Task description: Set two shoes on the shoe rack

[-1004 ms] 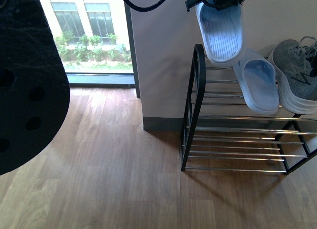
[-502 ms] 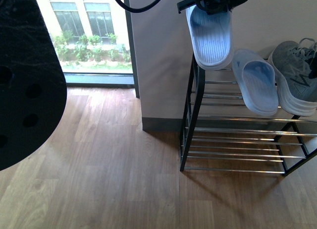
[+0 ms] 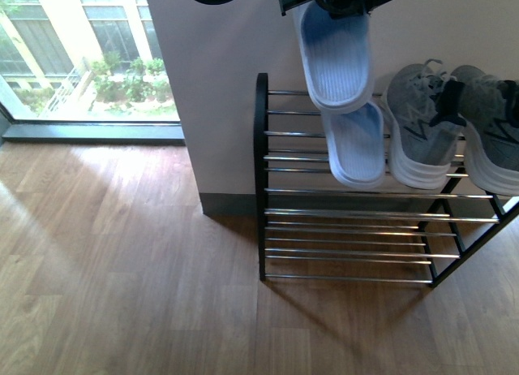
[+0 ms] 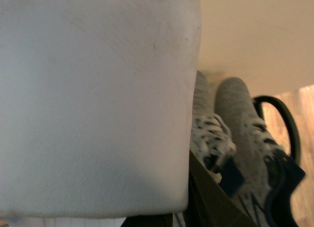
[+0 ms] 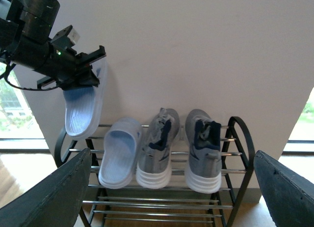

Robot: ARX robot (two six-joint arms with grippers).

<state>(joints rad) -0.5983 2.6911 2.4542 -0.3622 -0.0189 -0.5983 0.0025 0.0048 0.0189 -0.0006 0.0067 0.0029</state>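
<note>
Left gripper [image 3: 345,3] jaws pinching a slipper [image 3: 334,54] above the shoe rack's [image 3: 261,180] left end; right jaws spread.

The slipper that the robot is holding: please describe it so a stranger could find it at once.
Find the shoe rack against the wall. Its top shelf carries one pale blue slipper and two grey sneakers. Above its end beside that slipper, the left gripper holds a second pale blue slipper, the only shoe hanging in the air.

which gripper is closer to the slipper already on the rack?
Left. The left gripper hangs just above the racked slipper, holding the other slipper. The right gripper is open, back from the rack.
</note>
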